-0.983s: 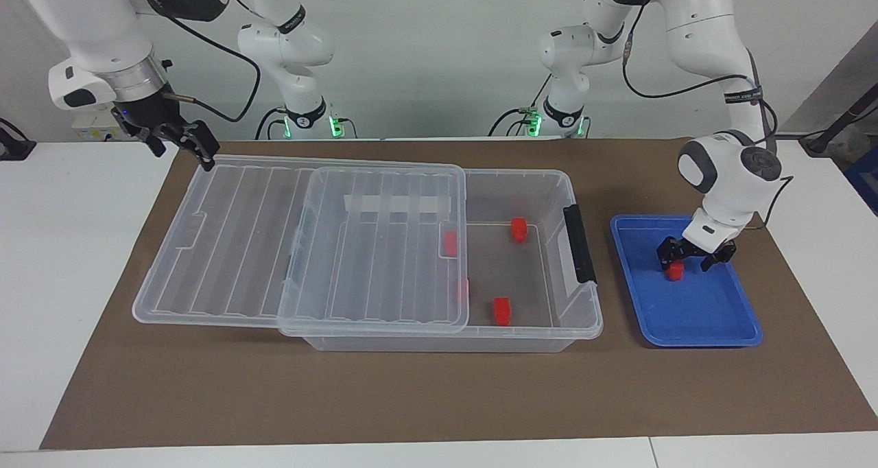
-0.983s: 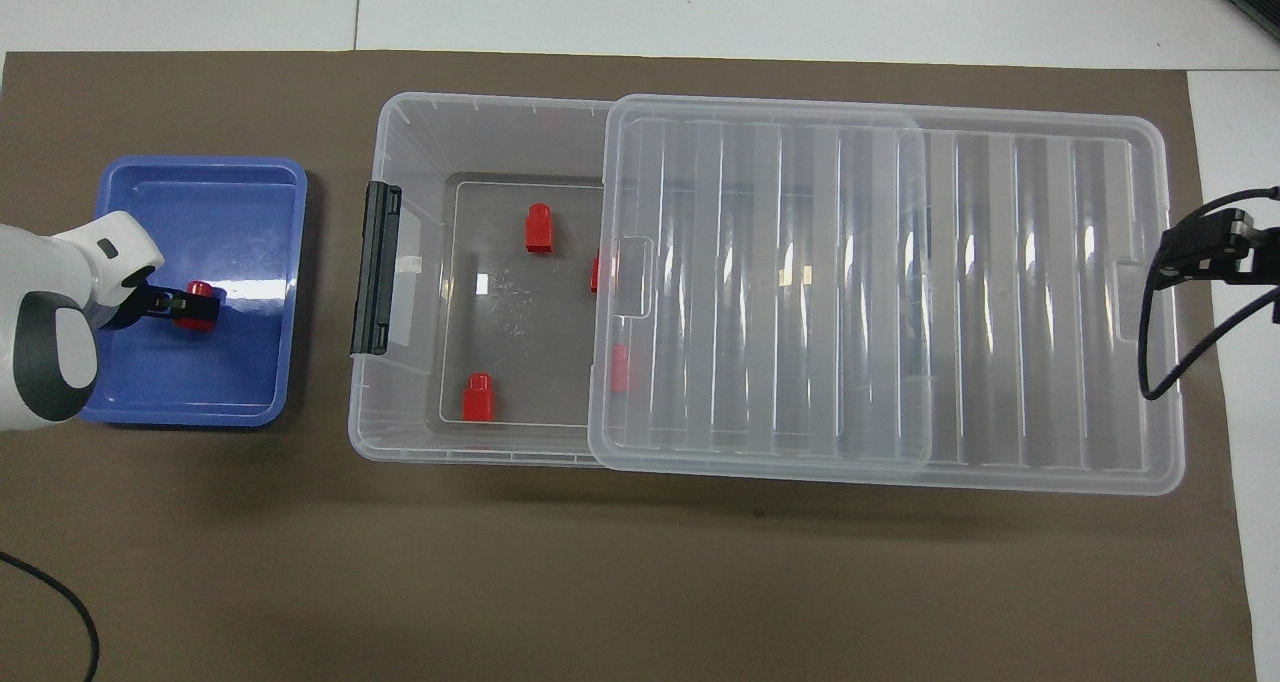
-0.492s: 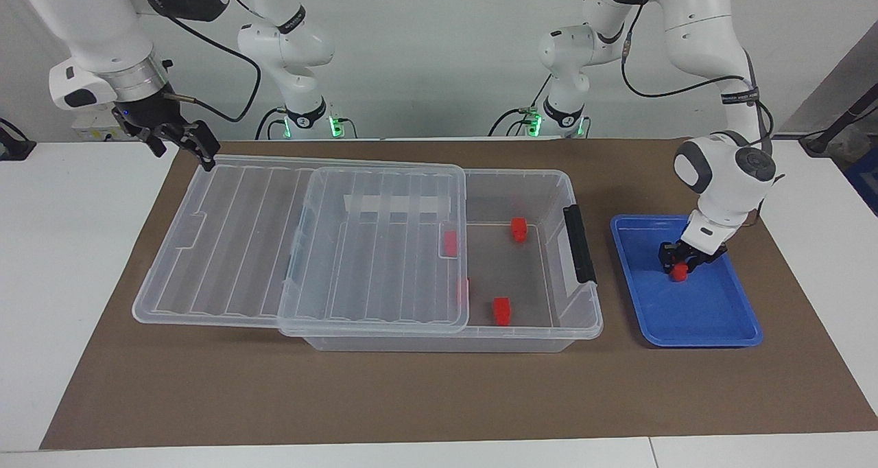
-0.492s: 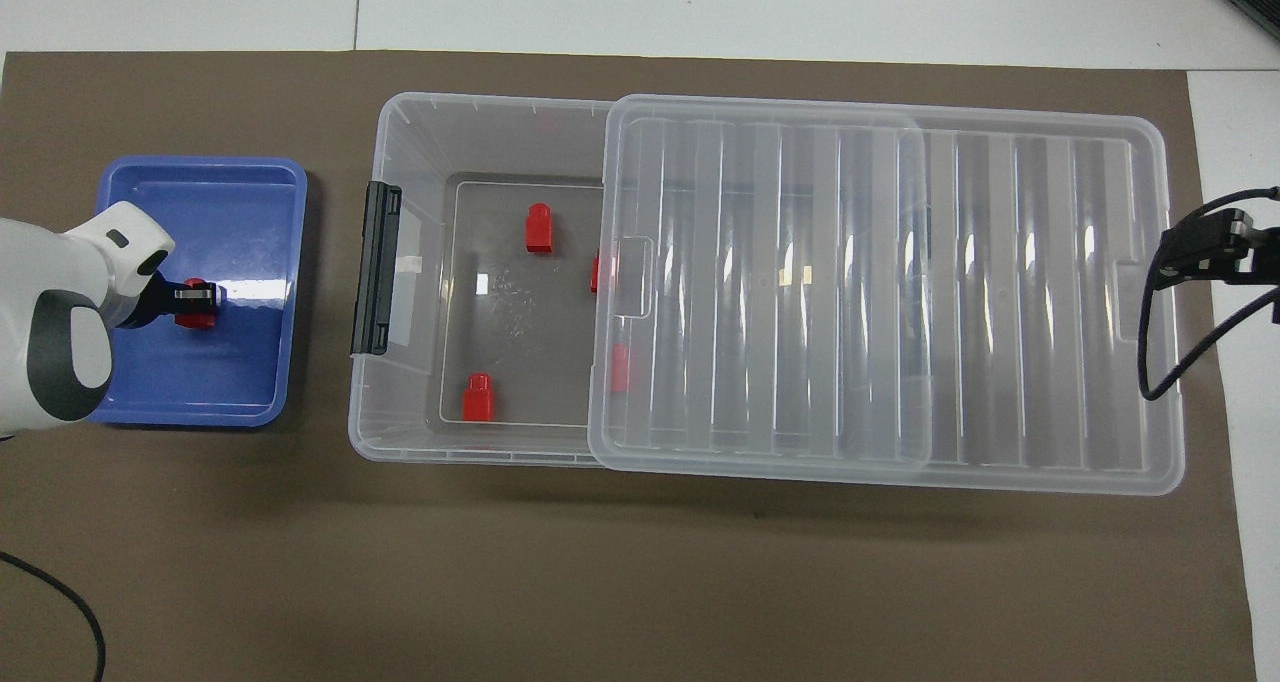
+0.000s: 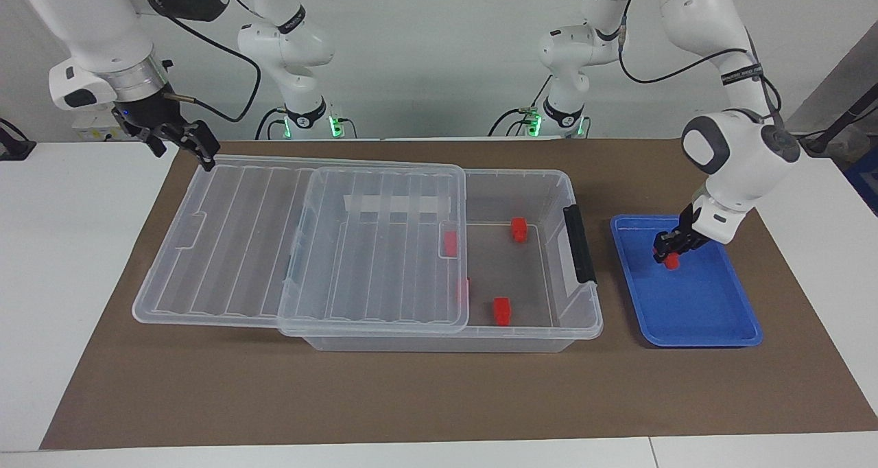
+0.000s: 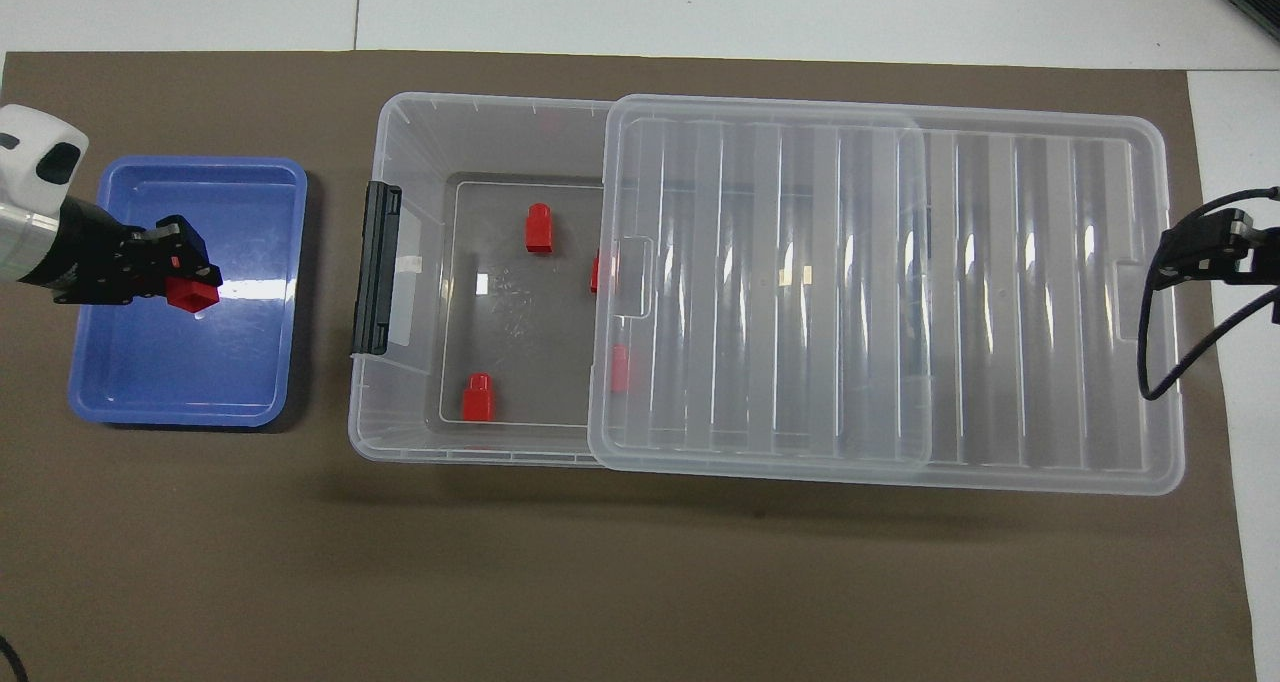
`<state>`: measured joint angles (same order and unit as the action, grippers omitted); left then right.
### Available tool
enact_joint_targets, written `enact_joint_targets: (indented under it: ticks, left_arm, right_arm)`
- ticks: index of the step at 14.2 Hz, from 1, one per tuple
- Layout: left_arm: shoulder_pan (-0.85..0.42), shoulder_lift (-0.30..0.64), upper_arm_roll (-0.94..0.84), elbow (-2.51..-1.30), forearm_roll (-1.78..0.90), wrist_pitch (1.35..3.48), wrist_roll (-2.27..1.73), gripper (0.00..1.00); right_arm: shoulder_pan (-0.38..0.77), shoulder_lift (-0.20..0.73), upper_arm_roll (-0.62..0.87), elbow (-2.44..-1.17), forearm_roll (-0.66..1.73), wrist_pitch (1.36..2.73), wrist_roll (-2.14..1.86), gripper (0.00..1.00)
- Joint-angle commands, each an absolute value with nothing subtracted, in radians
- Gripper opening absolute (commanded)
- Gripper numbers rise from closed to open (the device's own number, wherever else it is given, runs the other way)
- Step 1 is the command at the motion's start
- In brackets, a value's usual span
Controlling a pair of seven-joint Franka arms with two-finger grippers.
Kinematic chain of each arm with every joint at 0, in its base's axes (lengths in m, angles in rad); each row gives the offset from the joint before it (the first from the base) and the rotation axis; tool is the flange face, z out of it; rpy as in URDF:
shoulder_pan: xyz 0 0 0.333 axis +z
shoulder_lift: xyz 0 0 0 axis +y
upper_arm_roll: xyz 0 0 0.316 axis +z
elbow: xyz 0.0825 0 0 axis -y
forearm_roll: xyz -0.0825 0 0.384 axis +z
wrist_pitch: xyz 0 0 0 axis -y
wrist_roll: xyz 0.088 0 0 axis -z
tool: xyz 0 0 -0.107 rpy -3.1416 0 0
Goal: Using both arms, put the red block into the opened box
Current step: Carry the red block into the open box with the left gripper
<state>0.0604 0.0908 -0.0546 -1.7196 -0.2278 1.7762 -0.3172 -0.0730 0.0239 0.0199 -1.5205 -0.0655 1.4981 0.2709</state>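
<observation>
My left gripper (image 5: 670, 254) is shut on a small red block (image 5: 671, 263) and holds it well above the floor of the blue tray (image 5: 693, 317). From overhead the same block (image 6: 193, 294) sits at the left gripper's (image 6: 185, 280) tip over the tray (image 6: 180, 382). The clear box (image 5: 521, 173) lies mid-table, its ribbed lid (image 5: 377, 248) slid toward the right arm's end, leaving the black-handle end uncovered. Several red blocks lie inside, two in the uncovered part (image 5: 519, 228) (image 5: 502, 311). My right gripper (image 5: 185, 151) hangs open at the lid's end edge.
A brown mat (image 5: 411, 399) covers the table under the box (image 6: 400, 112) and the tray. The lid (image 6: 880, 282) overhangs the box toward the right gripper (image 6: 1165, 267). A black cable trails from the right wrist.
The left gripper closed on the red block in the tray, then rose well up with it as the wrist swung up. The right arm stayed still.
</observation>
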Motion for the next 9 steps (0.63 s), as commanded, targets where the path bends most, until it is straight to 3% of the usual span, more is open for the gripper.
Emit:
enact_joint_targets:
  ticks: [1, 3, 5, 9]
  left_arm:
    - [0.048, 0.074, -0.165, -1.644, -0.264, 1.724, -0.623, 0.0]
    - [-0.003, 0.068, -0.254, -1.67, -0.253, 1.814, -0.756, 0.0]
    - [-0.119, 0.043, -0.255, -1.8, -0.249, 2.045, -0.857, 0.0]
    - [-0.218, 0.117, -0.256, -1.867, -0.066, 2.181, -0.871, 0.0]
  right_arm:
    - [-0.083, 0.02, 0.026, -1.525, -0.061, 1.499, 0.253, 1.0]
    - [-0.083, 0.02, 0.026, -1.525, -0.061, 1.499, 0.253, 1.0]
    - [-0.083, 0.02, 0.026, -1.525, -0.061, 1.499, 0.253, 1.0]
    - [-0.083, 0.02, 0.026, -1.525, -0.061, 1.499, 0.253, 1.0]
